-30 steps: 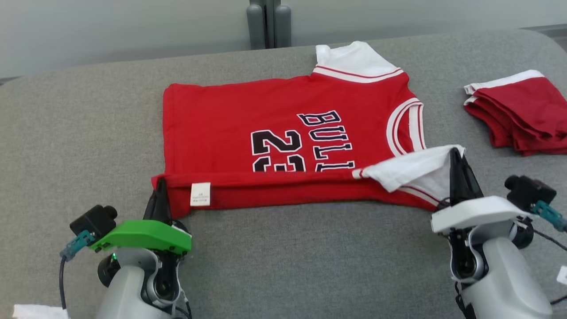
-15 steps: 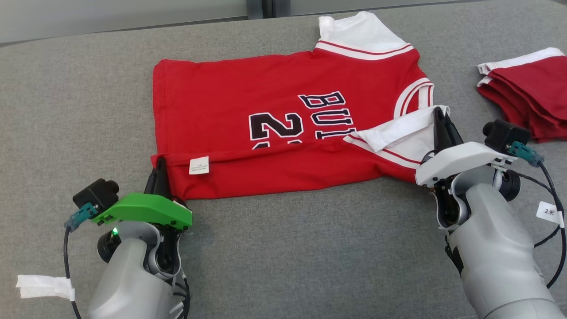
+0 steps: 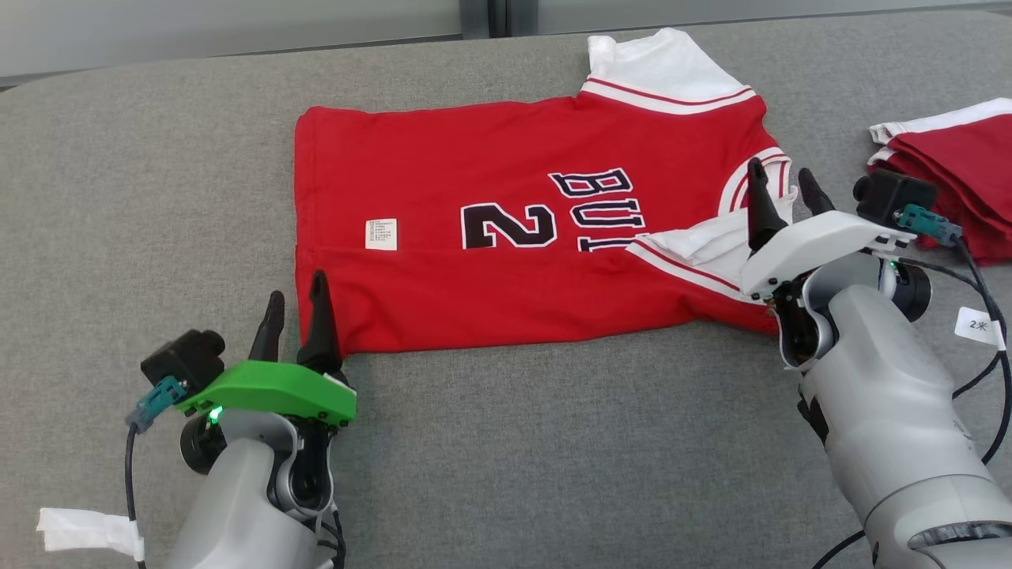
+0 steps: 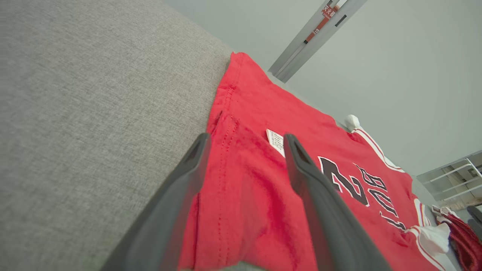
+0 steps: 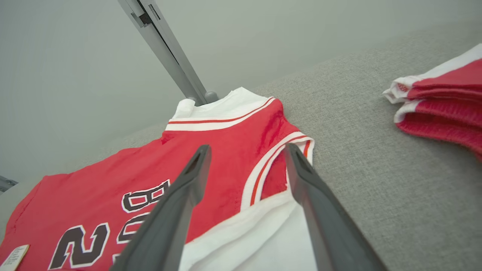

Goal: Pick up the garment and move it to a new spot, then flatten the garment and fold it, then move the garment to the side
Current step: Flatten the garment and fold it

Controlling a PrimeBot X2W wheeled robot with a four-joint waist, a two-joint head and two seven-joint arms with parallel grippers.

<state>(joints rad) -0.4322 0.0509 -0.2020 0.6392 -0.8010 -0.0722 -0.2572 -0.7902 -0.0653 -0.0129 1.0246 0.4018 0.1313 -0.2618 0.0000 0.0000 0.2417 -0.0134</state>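
Head view: the garment (image 3: 490, 276), a red jersey, lies flat on the desk (image 3: 158, 197), its near edge folded over and hiding half the lettering (image 3: 545, 221). The left end effector (image 3: 296, 286), fingers apart, straddles the near-left corner. The right end effector (image 3: 780, 167), also parted, tilts over the white sleeve (image 3: 704, 245).
Left wrist view: red cloth lies between the spread fingers.
Right wrist view: the collar trim lies between them.

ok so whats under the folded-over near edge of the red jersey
The folded strip lies on the red jersey's own front. Above it only a 2 and the start of the lettering show; the rest of the print is covered.
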